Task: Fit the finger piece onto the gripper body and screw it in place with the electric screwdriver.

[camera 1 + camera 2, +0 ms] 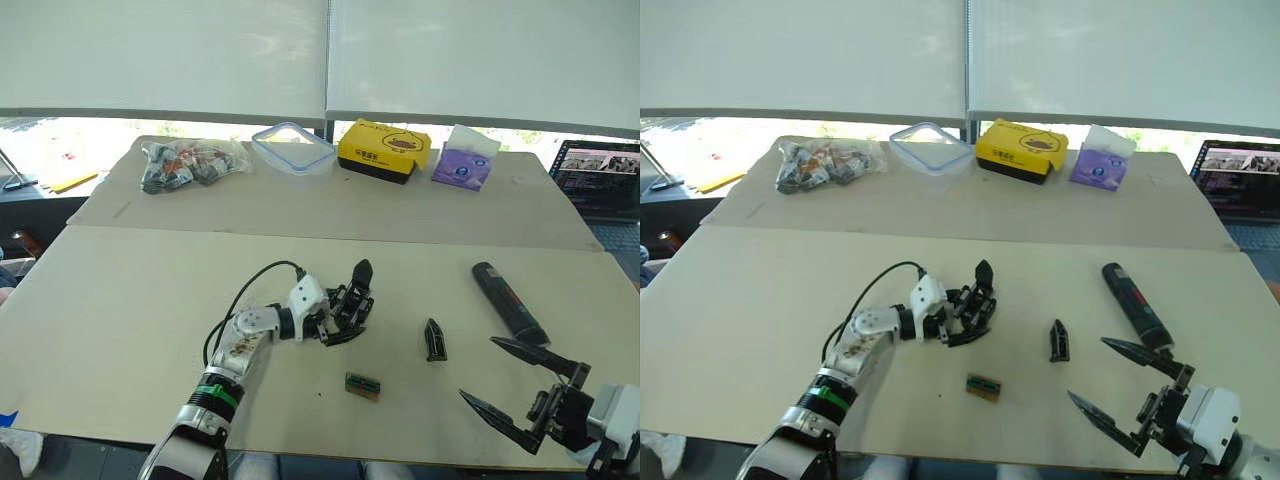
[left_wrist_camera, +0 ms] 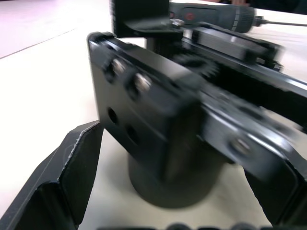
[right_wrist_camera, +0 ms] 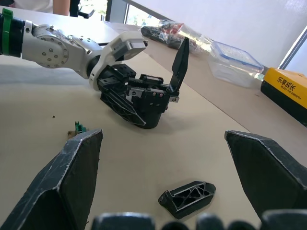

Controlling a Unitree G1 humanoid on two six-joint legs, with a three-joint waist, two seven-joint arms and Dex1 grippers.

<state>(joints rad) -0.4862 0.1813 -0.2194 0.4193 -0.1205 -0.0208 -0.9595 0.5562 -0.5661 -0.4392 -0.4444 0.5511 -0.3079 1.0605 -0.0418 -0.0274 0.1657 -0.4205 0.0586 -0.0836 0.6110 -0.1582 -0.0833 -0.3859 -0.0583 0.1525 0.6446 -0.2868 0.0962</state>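
Two grippers in frame. Left gripper (image 1: pixel 345 318) sits mid-table, its black fingers open around the gripper body (image 3: pixel 144 103), which rests on the table (image 1: pixel 130 300); from the head views the body is largely masked by the gripper itself and the two black shapes merge. Right wrist view separates them: the body's pointed finger stands up, tilted, above the block. Left wrist view gives the body close up and blurred, with two screw heads and two empty holes on one face; its round base is within the frame.

Right gripper (image 1: pixel 512 378) hovers at the near right edge of the table, fingers spread wide, holding nothing; its wrist is cut by the frame edge.

Finger piece (image 1: pixel 434 340) lies flat on the table between the two grippers, apart from both. In the right wrist view it lies just ahead of the open fingers (image 3: pixel 72 182), its lattice side showing.

Electric screwdriver (image 1: pixel 508 301) lies on the table just beyond the right gripper's upper fingertip; contact cannot be judged. Its bit is not resolvable in the head views, while the left wrist view shows the bit as a thin rod.

Small green block (image 1: pixel 363 386) lies near the front edge, untouched; half hidden by a finger in the right wrist view.
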